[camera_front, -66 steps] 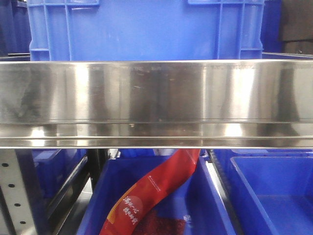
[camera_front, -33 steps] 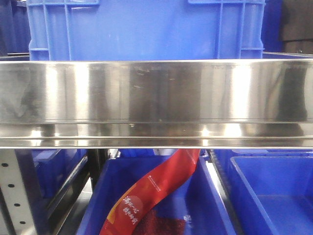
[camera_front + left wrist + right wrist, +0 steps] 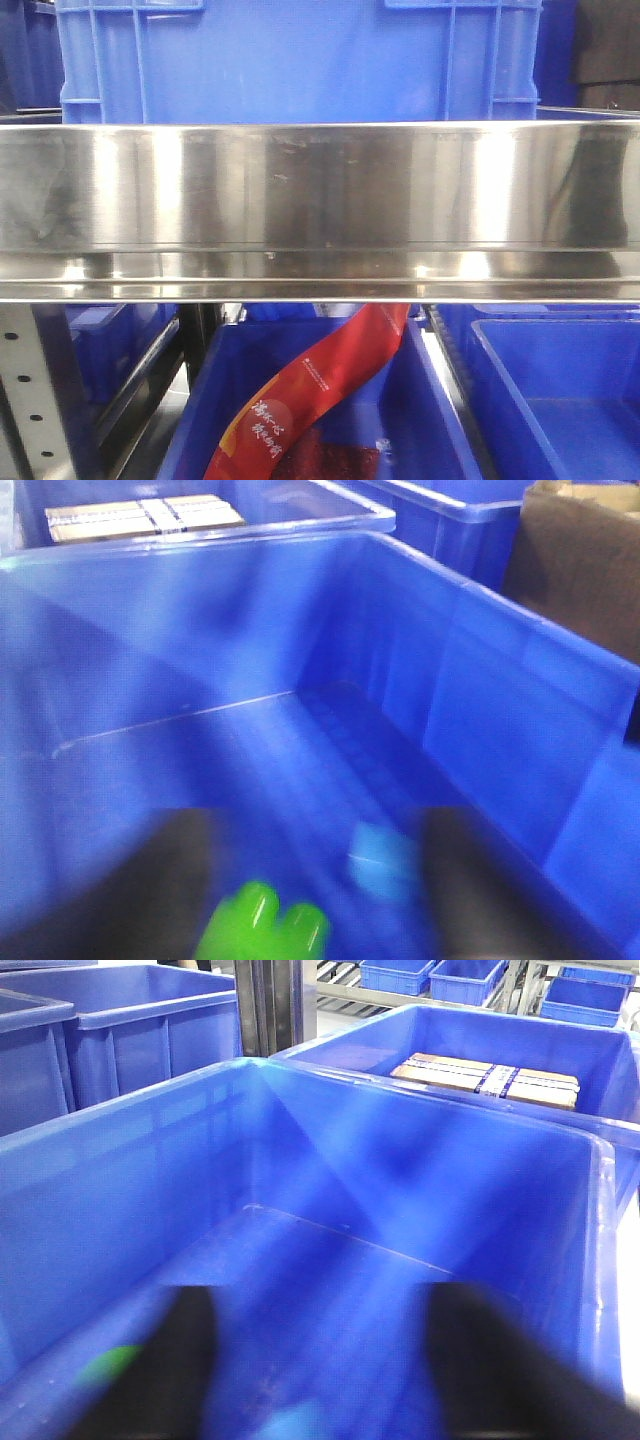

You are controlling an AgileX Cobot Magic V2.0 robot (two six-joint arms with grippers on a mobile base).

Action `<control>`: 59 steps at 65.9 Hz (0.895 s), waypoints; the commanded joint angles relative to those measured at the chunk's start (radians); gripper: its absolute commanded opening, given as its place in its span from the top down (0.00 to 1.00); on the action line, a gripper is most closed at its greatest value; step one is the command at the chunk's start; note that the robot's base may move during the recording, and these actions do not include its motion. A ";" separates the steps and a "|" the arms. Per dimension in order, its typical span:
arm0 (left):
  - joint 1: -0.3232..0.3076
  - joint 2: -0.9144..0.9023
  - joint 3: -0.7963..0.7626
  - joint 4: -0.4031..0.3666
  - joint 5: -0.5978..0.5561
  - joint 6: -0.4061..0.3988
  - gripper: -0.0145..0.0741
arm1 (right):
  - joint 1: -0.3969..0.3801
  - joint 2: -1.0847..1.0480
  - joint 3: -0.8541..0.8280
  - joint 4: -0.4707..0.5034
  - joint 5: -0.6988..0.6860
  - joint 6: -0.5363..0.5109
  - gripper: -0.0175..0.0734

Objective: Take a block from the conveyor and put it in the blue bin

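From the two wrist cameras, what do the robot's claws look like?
Little shows, and it is blurred. The left claw appears as two broad, dark, nearly black fingers rising from the bottom edge. The right claw looks the same: two wide dark fingers. No cables, markings or arm links are visible.

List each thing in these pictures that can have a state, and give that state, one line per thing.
left hand: open, over the blue bin
green block: between the left fingers, blurred, grip unclear
blue bin: open-topped, a light blue piece on its floor
right hand: open, empty
neighbouring bin: holds a strapped flat package
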 commanded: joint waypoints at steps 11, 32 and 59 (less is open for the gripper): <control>0.026 -0.045 -0.009 -0.002 -0.006 0.003 0.96 | -0.044 -0.040 -0.010 -0.002 -0.026 -0.007 0.98; 0.122 -0.294 0.186 -0.011 -0.096 0.003 0.96 | -0.208 -0.257 0.132 -0.002 0.004 -0.007 0.98; 0.284 -0.700 0.761 -0.013 -0.178 0.003 0.96 | -0.311 -0.657 0.701 -0.002 -0.124 -0.007 0.98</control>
